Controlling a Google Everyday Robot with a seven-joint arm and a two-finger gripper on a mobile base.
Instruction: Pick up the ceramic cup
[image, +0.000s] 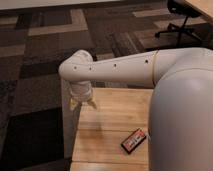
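Hanging at centre-left over the tabletop's left edge, the gripper is spread, grasping nothing. The ceramic cup is out of sight; the arm blocks the frame's right. A packet lies lower centre.

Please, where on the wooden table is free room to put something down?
Bare wood lies between the tool, at the table's far-left corner, and the snack packet, and along the left edge. The right side is hidden behind the robot's arm.
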